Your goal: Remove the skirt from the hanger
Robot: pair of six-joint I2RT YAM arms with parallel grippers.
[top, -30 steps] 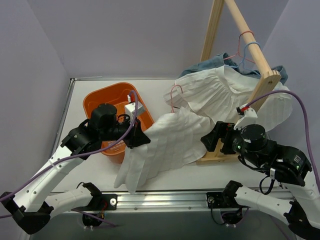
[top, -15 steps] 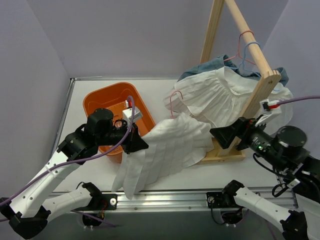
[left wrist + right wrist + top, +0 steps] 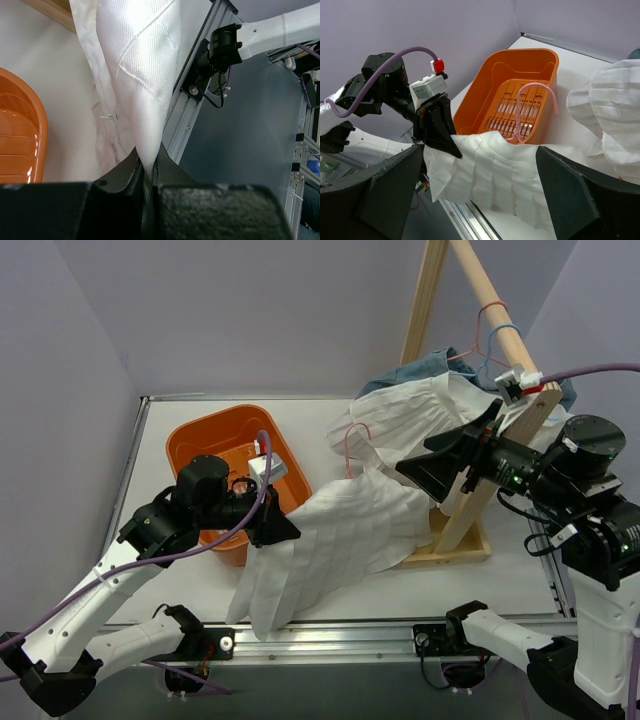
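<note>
Now, your left jaws clamp the skirt [image 3: 340, 535], right jaws gape empty; tug sideways with nothing holding the pink hanger [image 3: 518, 115] and it could drag along.

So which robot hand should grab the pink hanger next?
The right one. The right gripper is open, empty and facing the pink hanger, whose hook pokes out of the white skirt. The left gripper is busy, shut on the skirt's edge, so it probably shouldn't let go.
</note>
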